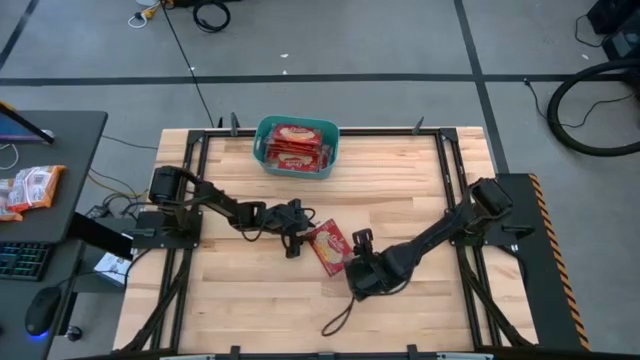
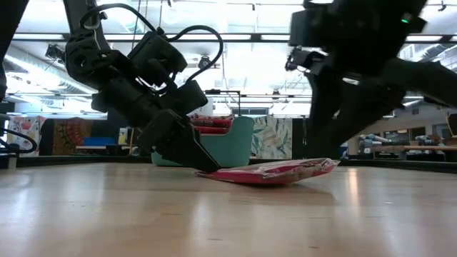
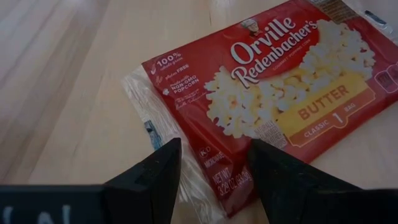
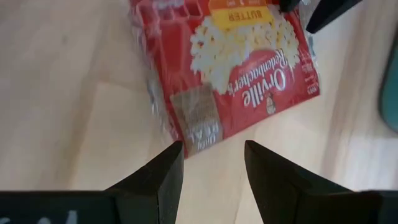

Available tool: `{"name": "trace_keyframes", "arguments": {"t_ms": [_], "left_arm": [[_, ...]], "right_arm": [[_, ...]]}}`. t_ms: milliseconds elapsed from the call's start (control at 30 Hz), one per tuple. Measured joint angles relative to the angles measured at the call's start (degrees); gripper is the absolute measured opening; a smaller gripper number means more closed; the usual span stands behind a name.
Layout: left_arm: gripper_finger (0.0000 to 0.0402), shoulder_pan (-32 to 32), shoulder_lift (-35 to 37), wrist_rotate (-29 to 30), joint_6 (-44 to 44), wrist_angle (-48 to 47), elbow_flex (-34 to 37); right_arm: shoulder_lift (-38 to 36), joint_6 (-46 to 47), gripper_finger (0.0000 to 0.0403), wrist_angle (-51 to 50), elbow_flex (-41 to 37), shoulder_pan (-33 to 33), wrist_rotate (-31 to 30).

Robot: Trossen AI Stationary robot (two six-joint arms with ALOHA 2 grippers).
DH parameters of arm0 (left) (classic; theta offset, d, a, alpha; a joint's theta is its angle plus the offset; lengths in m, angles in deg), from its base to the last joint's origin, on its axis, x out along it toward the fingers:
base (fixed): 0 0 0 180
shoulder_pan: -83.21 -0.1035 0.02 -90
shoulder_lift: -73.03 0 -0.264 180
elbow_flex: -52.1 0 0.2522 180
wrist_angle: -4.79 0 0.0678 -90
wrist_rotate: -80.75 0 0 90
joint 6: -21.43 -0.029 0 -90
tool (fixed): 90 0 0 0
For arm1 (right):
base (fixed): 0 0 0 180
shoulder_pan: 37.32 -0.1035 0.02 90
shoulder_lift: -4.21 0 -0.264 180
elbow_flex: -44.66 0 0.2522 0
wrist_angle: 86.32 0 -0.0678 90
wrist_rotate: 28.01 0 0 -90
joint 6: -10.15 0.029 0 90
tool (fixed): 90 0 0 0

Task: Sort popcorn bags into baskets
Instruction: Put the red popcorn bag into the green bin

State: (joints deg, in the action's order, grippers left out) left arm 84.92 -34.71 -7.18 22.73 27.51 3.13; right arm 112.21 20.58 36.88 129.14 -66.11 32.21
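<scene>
One red popcorn bag [image 1: 330, 247] lies flat on the wooden table between my two grippers, its printed face up. My left gripper [image 1: 293, 243] is open and low at the bag's left end, with its fingers [image 3: 155, 177] standing over the clear sealed edge [image 3: 146, 106] and the red corner. My right gripper [image 1: 362, 240] hangs open above the bag's right end [image 4: 199, 127] and touches nothing. At the table's far side stands the teal basket [image 1: 262, 140], with several more red popcorn bags [image 1: 298, 145] lying in it. My left gripper comes at the bag's left end [image 3: 214, 180] slanting down from the table's left. One finger is over the clear seal and one over the red face. In the low view its fingertips [image 2: 207, 165] reach down to the bag's edge; whether they touch it I cannot tell.
A loop of my right gripper's own dark cable sticks out over the table near the front edge. Black frame rails [image 1: 445, 180] run along both sides of the table. A desk at the left holds orange-white packets [image 1: 30, 188], a keyboard and a mouse.
</scene>
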Motion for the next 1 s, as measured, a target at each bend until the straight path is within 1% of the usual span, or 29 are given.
{"name": "trace_keyframes", "arguments": {"t_ms": [133, 300, 433, 500, 633, 733, 800, 900, 1000], "left_arm": [[0.0194, 0.0, 0.0, 0.0, 0.0, -0.1, 0.0], [0.0194, 0.0, -0.1, 0.0, 0.0, -0.1, 0.1], [0.0194, 0.0, -0.1, 0.1, 0.0, 0.0, 0.1], [0.0194, 0.0, -0.1, 0.1, 0.0, 0.0, 0.1], [0.0194, 0.0, -0.1, 0.1, 0.0, 0.0, 0.1], [0.0194, 0.0, -0.1, 0.2, 0.0, 0.0, 0.2], [0.0194, 0.0, -0.2, 0.2, 0.0, 0.0, 0.2], [0.0194, 0.0, -0.2, 0.3, 0.0, 0.0, 0.2], [0.0194, -0.1, -0.2, 0.6, 0.0, 0.0, 0.2]], "right_arm": [[0.0, 0.0, 0.0175, 2.8, -3.0, -2.0, -3.4], [0.1, 0.4, 0.0175, 4.6, -6.4, -3.5, -4.1], [0.1, 0.5, 0.0175, 5.7, -8.3, -4.5, -6.5], [0.1, -0.2, 0.0175, 8.8, -9.1, -4.6, -8.3], [0.1, -5.3, 0.0175, 19.9, -12.1, -4.4, -9.2], [0.1, -10.9, 0.0175, 28.6, -14.1, -3.6, -9.4], [0.1, -15.0, 0.0175, 32.8, -15.4, -2.8, -10.1], [0.1, -19.8, 0.0175, 35.7, -15.8, -1.6, -10.4], [0.1, -21.8, 0.0175, 35.3, -15.8, -0.5, -10.2]]}}
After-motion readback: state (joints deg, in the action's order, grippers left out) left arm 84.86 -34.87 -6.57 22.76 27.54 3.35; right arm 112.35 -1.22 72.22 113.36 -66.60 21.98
